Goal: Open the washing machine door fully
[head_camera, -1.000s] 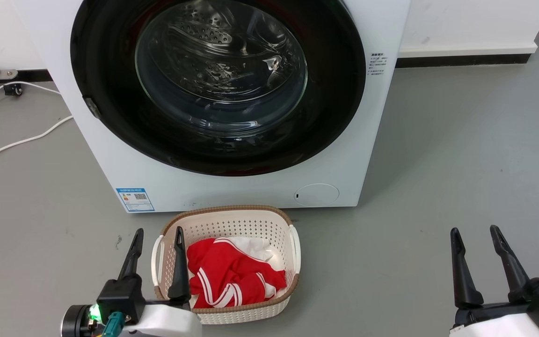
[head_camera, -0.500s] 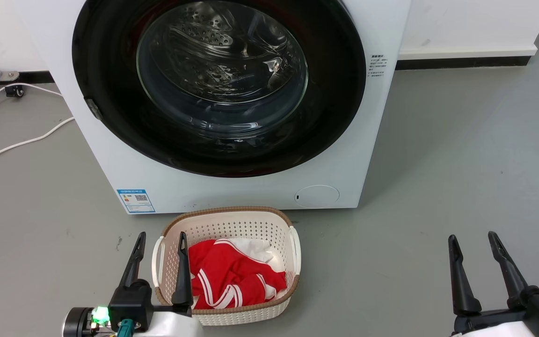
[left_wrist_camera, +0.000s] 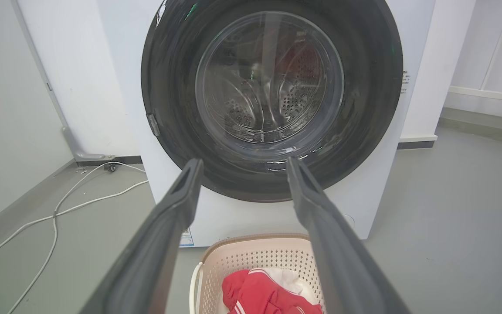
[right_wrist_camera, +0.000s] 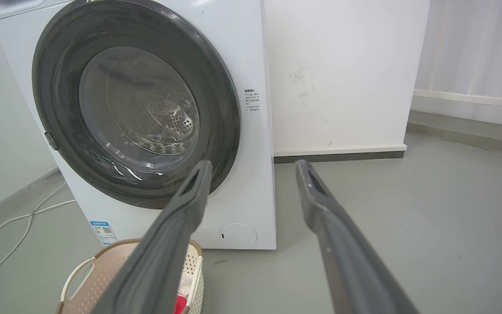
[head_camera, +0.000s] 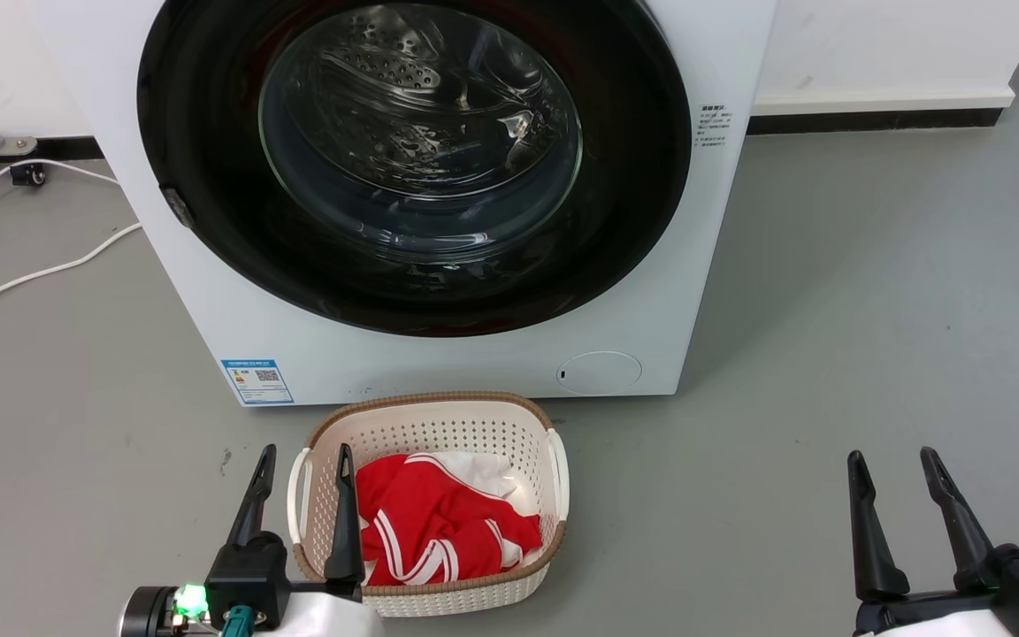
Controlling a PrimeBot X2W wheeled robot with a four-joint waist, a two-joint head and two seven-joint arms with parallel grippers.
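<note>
Both my left gripper (head_camera: 306, 451) and right gripper (head_camera: 892, 454), spread and empty, dropped slightly in the head view, so the washing machine door (head_camera: 417, 159) stayed shut and untouched.

I register a perforated cream laundry basket (head_camera: 439, 429) at 6 o'clock, holding a red-and-white garment (head_camera: 439, 522); a white cable (head_camera: 58, 263) lies at 9 o'clock.

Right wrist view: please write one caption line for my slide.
Open right gripper, not yet touching the closed washing machine door, with a laundry basket at lower left.
</note>
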